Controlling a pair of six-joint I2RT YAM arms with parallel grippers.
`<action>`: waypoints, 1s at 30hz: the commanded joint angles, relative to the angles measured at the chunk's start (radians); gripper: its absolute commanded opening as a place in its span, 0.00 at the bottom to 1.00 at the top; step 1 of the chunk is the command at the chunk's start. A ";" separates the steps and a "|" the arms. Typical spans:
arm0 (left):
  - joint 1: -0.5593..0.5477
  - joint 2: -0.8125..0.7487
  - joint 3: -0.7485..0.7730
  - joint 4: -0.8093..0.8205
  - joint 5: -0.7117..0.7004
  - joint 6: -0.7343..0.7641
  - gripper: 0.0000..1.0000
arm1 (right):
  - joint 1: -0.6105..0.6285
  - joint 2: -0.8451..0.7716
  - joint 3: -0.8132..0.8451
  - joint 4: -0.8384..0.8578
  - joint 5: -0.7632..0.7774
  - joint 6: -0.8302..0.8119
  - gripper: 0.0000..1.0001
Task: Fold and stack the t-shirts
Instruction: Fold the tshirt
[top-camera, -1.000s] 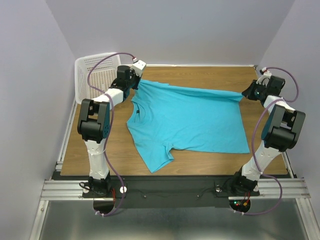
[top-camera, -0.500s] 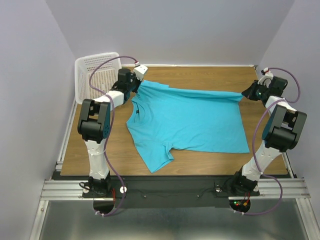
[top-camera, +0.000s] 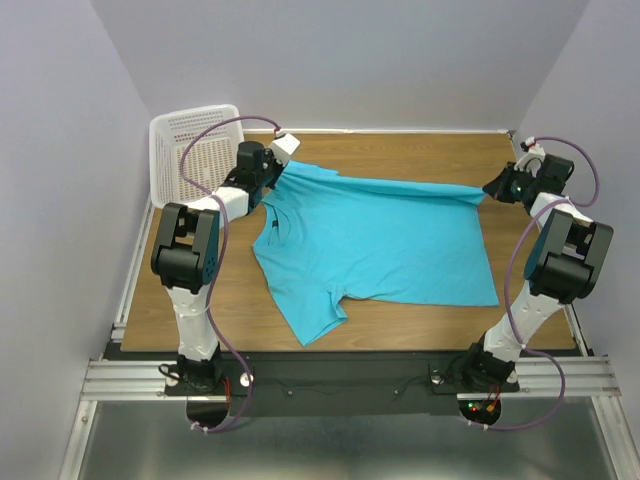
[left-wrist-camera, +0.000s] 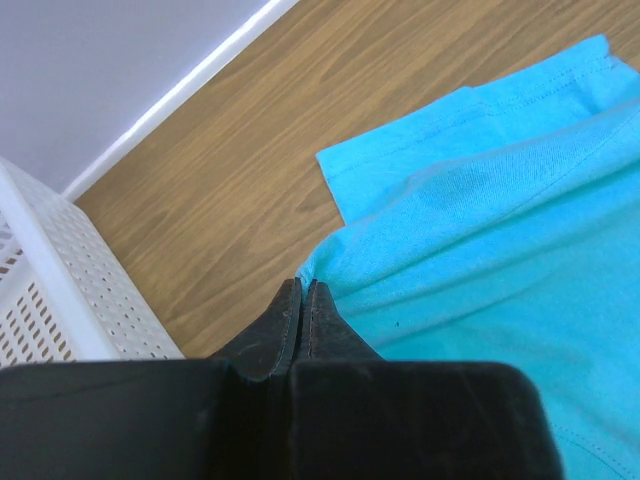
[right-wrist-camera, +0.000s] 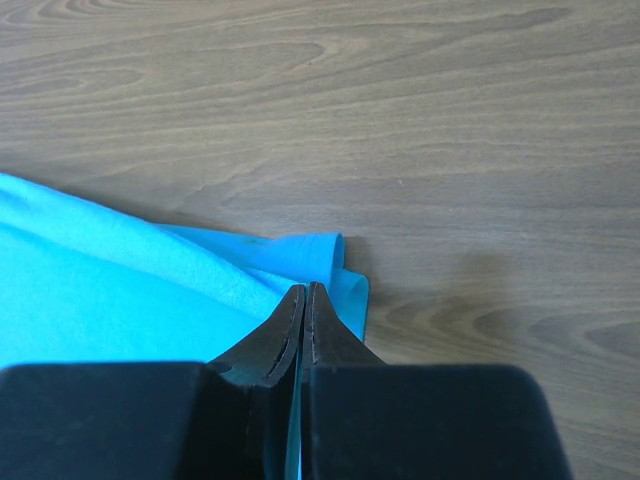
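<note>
Top external view: from where I stood, one turquoise t-shirt (top-camera: 380, 240) lay spread across the middle of the wood-grain table (top-camera: 420, 150), neck toward the left of the frame and hem toward the right. The left gripper (top-camera: 272, 172) had its fingers pressed together on the shirt's far corner at upper left. The right gripper (top-camera: 492, 188) pinched the far hem corner at upper right the same way. The far edge between them ran taut and slightly rolled.

To my eye the work had barely begun. No finished fold showed, I could see no second shirt and no stack, and the near sleeve stuck out loose at lower left.

The cloth looked thin and soft, a matte knit with stitched hems and shallow creases. The white basket (top-camera: 190, 140) at upper left was stiff perforated plastic.
</note>
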 joint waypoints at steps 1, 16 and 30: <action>-0.016 -0.061 -0.010 0.074 -0.060 0.057 0.00 | -0.009 -0.026 -0.025 0.039 0.007 -0.032 0.01; -0.079 -0.060 -0.082 0.103 -0.264 0.166 0.00 | -0.011 -0.032 -0.049 0.036 0.048 -0.041 0.00; -0.090 -0.081 -0.129 0.114 -0.308 0.183 0.00 | -0.009 0.032 0.029 0.025 0.035 0.000 0.01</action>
